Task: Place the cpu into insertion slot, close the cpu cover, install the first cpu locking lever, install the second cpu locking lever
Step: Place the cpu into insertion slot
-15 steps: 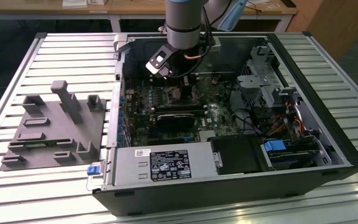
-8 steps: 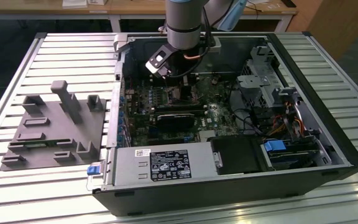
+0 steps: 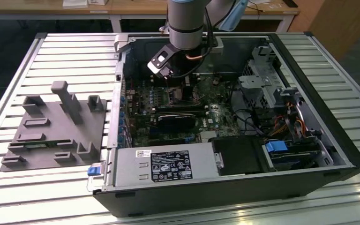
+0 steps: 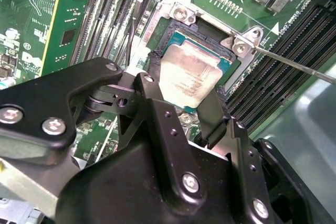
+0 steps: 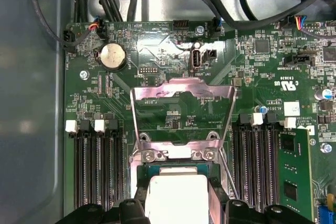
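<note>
Step 1 was in hand. Black gripper [image 3: 167, 76], at 12 o'clock of the black rounded block [image 3: 176, 121], held its jaws clamped on the silver-tan square cpu [image 4: 191, 80] over the dark silver-rimmed insertion slot [image 4: 167, 38]. The thin silver cpu cover [image 5: 184, 83] stood open. Release would likely need square seating.

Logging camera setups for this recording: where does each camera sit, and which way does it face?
Exterior view: above and off the case, looking down into it; arm and gripper show.
First wrist view: on the arm, facing the board; gripper holds the cpu, cover open beyond.
Second wrist view: behind the gripper, looking down on the cpu at the slot.
Both wrist views share cpu and slot.
</note>
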{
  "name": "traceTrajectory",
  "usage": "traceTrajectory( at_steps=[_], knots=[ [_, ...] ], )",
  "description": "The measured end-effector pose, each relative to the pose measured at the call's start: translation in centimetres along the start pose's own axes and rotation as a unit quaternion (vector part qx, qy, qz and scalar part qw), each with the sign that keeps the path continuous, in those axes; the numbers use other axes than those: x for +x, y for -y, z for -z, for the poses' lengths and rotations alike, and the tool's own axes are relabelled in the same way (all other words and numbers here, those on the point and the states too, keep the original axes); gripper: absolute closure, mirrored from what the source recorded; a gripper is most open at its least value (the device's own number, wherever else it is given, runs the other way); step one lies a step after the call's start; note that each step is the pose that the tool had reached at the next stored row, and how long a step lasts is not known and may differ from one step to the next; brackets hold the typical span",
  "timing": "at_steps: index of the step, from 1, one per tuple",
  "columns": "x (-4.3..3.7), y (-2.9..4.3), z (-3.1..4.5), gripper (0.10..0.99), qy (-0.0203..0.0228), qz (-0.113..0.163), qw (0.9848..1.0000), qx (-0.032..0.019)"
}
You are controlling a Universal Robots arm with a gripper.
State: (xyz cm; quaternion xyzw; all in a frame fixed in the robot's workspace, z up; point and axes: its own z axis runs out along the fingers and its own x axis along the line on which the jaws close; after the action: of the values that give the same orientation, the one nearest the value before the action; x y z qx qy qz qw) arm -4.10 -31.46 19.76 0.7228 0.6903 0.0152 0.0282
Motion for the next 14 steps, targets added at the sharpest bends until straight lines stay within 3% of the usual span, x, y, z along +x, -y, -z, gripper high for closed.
traceTrajectory(
  at_steps=[14],
  knots=[
    [-0.12,0.13,-0.09,0.557,-0.0006,0.000,1.0000,-0.0001]
  ],
)
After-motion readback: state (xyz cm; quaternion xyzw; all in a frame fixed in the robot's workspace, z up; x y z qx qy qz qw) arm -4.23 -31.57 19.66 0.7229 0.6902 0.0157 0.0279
